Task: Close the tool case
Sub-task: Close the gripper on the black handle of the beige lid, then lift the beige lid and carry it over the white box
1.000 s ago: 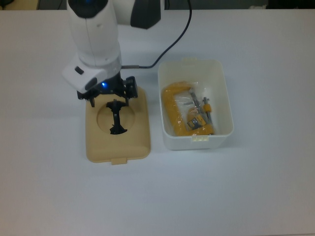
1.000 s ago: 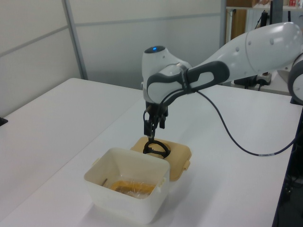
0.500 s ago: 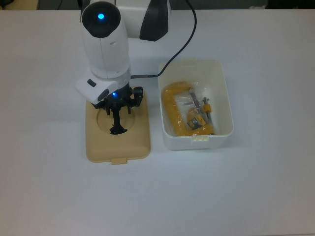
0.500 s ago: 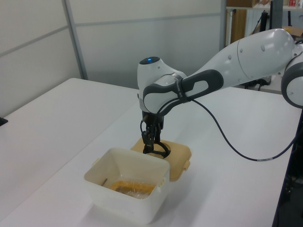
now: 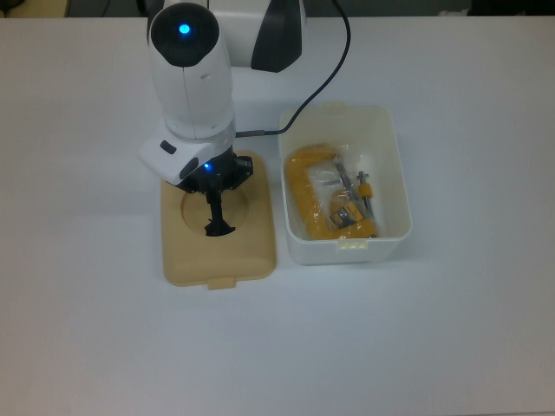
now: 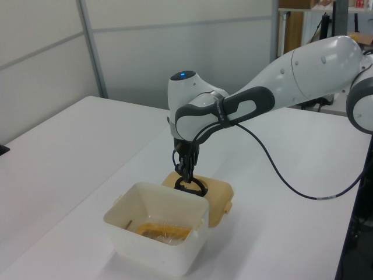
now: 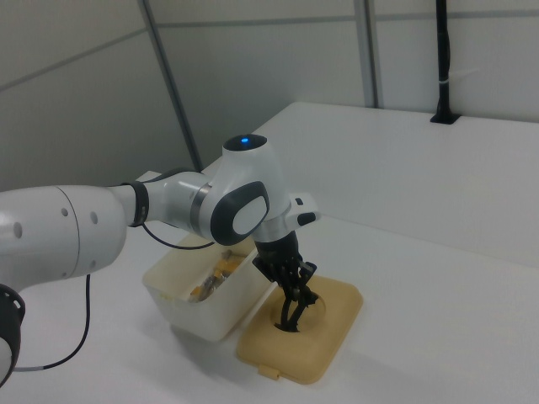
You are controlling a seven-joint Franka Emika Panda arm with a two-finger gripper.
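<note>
Shifted now: the lid (image 5: 219, 232) has slid toward the box (image 5: 345, 184) in the top view, and the gripper (image 5: 214, 186) has dropped lower onto the handle (image 5: 217, 217). From the top view, lid and box lie side by side on the table (image 5: 451, 329), nearly touching; yellow tools (image 5: 329, 204) show inside. Left view: the gripper (image 6: 185, 171) pinches the handle (image 6: 192, 185), jaws narrow around it. Right view: the lid (image 7: 303, 335) sits flat, latch tab (image 7: 268, 370) forward. Grasp looks done; lifting and seating remain. No readable writing anywhere.
</note>
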